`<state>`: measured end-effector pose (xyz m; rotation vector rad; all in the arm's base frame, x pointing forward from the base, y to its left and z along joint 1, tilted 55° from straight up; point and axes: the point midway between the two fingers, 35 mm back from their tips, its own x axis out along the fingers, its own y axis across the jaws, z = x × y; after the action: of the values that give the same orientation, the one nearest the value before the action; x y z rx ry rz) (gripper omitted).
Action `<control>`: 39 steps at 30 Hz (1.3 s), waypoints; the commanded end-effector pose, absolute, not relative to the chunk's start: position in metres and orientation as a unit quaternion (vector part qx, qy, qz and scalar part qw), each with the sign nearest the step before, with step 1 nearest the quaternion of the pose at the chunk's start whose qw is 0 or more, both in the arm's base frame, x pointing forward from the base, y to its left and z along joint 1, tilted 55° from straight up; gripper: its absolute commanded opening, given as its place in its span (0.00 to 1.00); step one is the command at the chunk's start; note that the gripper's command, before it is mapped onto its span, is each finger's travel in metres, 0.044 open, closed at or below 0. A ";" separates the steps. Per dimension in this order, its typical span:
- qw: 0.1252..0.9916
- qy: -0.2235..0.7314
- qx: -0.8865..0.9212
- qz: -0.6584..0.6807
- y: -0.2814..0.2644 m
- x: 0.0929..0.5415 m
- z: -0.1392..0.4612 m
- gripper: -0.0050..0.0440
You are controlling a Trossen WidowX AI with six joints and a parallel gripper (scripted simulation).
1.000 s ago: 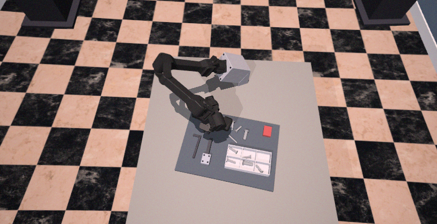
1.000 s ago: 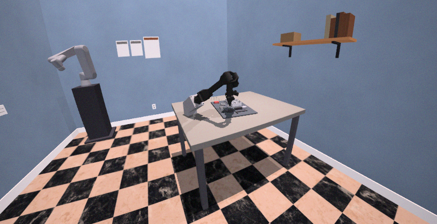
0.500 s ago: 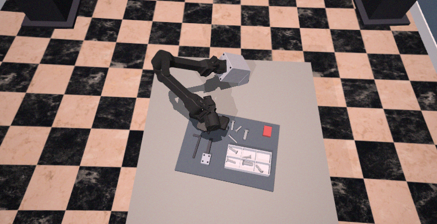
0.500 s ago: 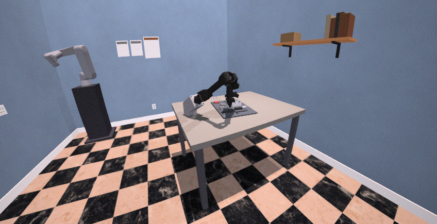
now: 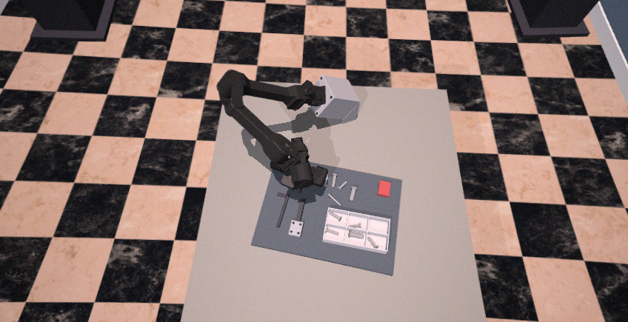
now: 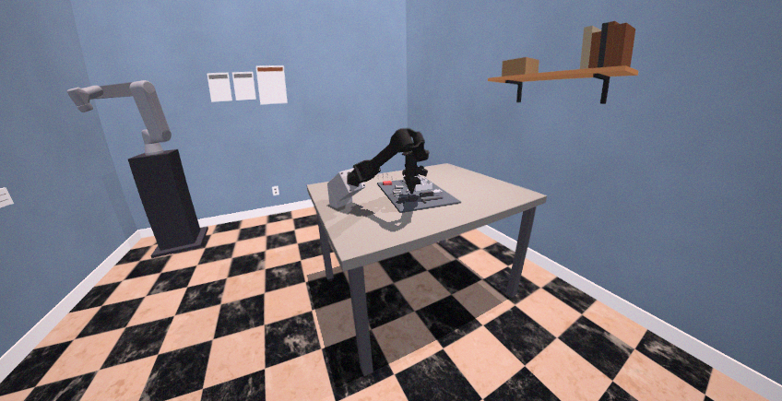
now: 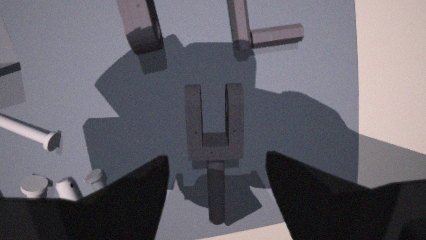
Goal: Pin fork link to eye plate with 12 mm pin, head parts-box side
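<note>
The dark fork link (image 7: 215, 135) lies flat on the grey mat, its two cheeks pointing away from me and its stem towards me. My gripper (image 7: 217, 161) is open and empty just above it, one finger on each side of the fork's base. In the overhead view the gripper (image 5: 308, 181) hides the fork. The eye plate (image 5: 299, 217) is a dark bar on a white block; its end shows in the wrist view (image 7: 141, 25). Several loose pins (image 5: 340, 187) lie to the right, several of them in the wrist view (image 7: 30, 132).
A white parts box (image 5: 357, 229) with several pins sits on the mat (image 5: 325, 217) at the front right. A red block (image 5: 383, 188) lies at the mat's far right. A dark L-shaped bar (image 5: 283, 208) lies left of the eye plate. The arm's grey base box (image 5: 337, 98) stands behind.
</note>
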<state>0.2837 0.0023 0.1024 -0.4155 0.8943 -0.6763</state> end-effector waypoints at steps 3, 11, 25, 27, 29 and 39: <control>0.829 0.418 -0.193 -0.316 0.002 0.284 0.105 0.61; 0.828 0.420 -0.194 -0.317 0.001 0.284 0.103 0.61; 0.827 0.422 -0.196 -0.317 -0.006 0.288 0.096 0.61; 0.826 0.423 -0.196 -0.316 -0.007 0.289 0.094 0.61; 0.826 0.423 -0.196 -0.316 -0.009 0.290 0.092 0.61; 0.826 0.423 -0.196 -0.316 -0.017 0.295 0.086 0.61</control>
<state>0.2940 -0.0154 0.0873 -0.4151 0.8991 -0.6771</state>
